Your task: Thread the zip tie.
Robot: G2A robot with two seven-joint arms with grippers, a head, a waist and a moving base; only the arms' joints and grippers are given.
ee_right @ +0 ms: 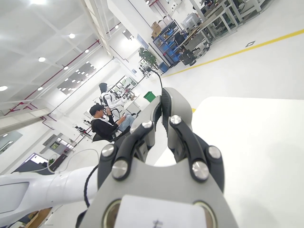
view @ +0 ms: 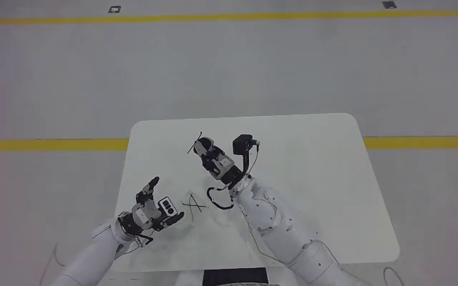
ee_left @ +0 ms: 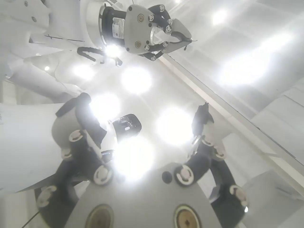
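Note:
My right gripper hovers over the back left part of the white table, shut on a thin black zip tie whose free end sticks out past the fingertips. In the right wrist view the right gripper pinches the zip tie, which curves away beyond the tips. My left gripper is near the table's front left, pointing upward and open with nothing between its fingers. In the left wrist view the left gripper spreads wide below the right gripper, which is farther off.
Three loose black zip ties lie crossed on the table between the arms. A black cable loop hangs by the right forearm. The table's right half is bare white surface.

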